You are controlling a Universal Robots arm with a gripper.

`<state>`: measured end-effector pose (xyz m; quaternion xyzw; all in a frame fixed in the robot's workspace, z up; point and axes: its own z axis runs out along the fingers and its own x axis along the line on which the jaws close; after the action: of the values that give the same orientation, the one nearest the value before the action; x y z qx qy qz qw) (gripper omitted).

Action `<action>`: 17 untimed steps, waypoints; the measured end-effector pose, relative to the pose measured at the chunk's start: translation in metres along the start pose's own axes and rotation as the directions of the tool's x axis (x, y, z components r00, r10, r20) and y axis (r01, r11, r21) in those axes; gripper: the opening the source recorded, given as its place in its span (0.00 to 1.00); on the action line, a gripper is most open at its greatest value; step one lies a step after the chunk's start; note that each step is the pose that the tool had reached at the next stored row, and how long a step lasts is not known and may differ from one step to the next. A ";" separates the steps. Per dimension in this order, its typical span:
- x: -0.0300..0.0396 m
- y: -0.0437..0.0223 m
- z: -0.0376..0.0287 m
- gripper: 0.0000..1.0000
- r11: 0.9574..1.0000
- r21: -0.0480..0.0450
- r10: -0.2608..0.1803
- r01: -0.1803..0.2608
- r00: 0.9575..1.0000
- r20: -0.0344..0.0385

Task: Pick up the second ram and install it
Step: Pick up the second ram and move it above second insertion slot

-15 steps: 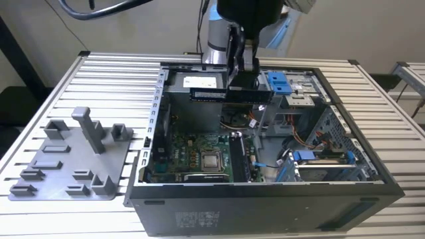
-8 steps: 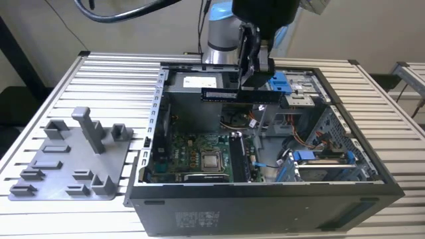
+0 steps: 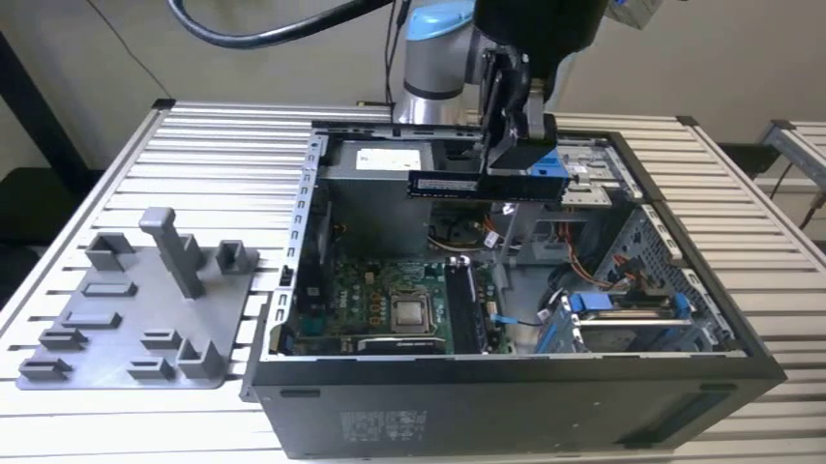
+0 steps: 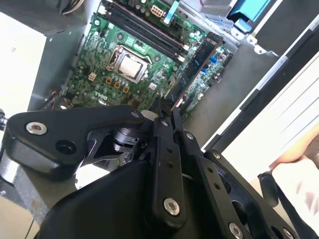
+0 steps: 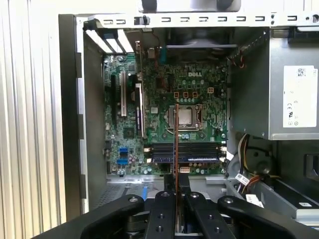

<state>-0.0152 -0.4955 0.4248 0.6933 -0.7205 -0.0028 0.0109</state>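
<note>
The second ram [image 3: 452, 184], a thin dark-blue stick, hangs level above the open computer case [image 3: 516, 406], over its rear half. My gripper [image 3: 523, 172] is shut on it near its middle. In the second wrist view the ram [image 4: 197, 62] juts out from between the black fingers [image 4: 172, 124], slanting over the green motherboard [image 4: 94, 79]. In the first wrist view the stick [image 5: 176, 139] shows edge-on as a thin line, crossing above the memory slots [image 5: 184, 149]. The gripper [image 5: 177, 186] is well above the board. In the exterior view the slots [image 3: 465, 309] lie beside the processor [image 3: 410, 312].
A grey power supply [image 3: 387, 159] fills the case's rear corner. Blue drive brackets [image 3: 620, 314] and loose cables [image 3: 568, 280] lie on the exterior view's right inside the case. A grey fixture plate [image 3: 142, 309] with upright posts stands on the slatted table [image 3: 220, 145] at the left.
</note>
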 end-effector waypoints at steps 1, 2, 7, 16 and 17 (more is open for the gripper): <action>-0.0001 -0.0020 -0.0001 0.14 1.000 0.000 0.000 0.000 1.000 0.000; -0.0002 -0.0040 -0.0001 0.14 1.000 0.000 0.000 0.000 1.000 0.000; -0.0006 -0.0149 -0.0003 0.14 1.000 0.000 0.000 0.000 1.000 0.000; -0.0013 -0.0319 -0.0006 0.14 1.000 0.000 0.000 0.000 1.000 0.000; -0.0013 -0.0320 -0.0006 0.14 1.000 0.000 0.000 0.000 1.000 0.000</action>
<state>0.0168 -0.4955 0.4248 0.6933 -0.7206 -0.0028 0.0110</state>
